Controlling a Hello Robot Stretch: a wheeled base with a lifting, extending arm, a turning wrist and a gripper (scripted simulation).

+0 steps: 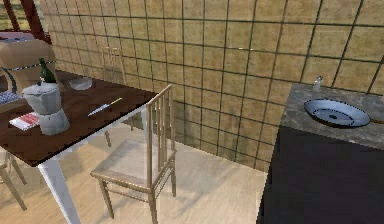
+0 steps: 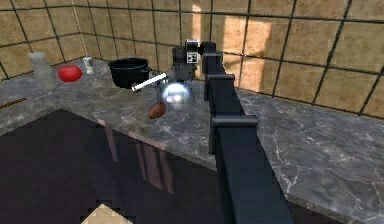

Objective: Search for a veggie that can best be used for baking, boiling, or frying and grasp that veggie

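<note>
A small brown oval thing, potato-like, lies on the grey stone counter near its front edge. Just above it in the arm side view is a shiny silver round thing. The dark arm rises from the bottom edge to two white marker squares. The gripper sits left of them, over the counter by the silver thing and the brown one. I cannot tell whether it holds anything. A red round thing lies farther left on the counter.
On the counter stand a black pot, a small shaker, a clear jar and a pale utensil. The forward view has a dark table with a grey kettle, a wooden chair and a pan on a counter.
</note>
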